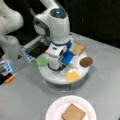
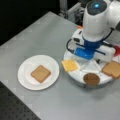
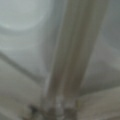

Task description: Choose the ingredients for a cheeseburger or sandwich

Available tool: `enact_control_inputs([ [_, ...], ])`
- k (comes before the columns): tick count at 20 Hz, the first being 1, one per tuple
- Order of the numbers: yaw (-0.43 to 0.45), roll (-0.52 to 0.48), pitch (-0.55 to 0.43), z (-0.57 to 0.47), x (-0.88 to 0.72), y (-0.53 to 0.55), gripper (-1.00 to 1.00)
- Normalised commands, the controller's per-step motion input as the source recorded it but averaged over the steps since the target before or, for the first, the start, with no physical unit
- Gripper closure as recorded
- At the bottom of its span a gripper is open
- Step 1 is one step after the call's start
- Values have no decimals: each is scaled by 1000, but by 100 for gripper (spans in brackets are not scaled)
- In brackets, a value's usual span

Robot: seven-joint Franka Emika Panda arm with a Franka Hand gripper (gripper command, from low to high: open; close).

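No writing can be read on anything. The gripper [image 1: 57,65] is lowered onto the round white divided tray [image 2: 80,76], its fingers hidden behind the arm's blue-and-white wrist, so how far they are spread cannot be told. On this tray lie an orange cheese square [image 1: 72,75], a dark brown round patty [image 2: 91,79], green lettuce [image 1: 42,61] and a brown toast square [image 2: 112,69]. Well apart from the tray, another toast square [image 2: 40,73] rests on the white round plate [image 2: 25,80].

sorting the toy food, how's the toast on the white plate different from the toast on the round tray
The toast on the plate lies alone on the white plate, away from the gripper. The toast on the tray shares the round tray with the cheese and patty, right beside the arm, and looks slightly lighter. Both are flat brown squares.
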Motion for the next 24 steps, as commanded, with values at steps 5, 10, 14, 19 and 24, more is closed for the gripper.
enact_control_inputs([
  [5, 219, 137, -199, -199, -278, -61, -100],
  [10, 236, 160, -160, -165, -324, -71, -100],
  [14, 155, 209, -100, -128, -346, -62, -100],
  [19, 116, 226, -33, -58, -342, -80, -100],
  [24, 156, 197, -69, -60, -298, -80, -100],
])
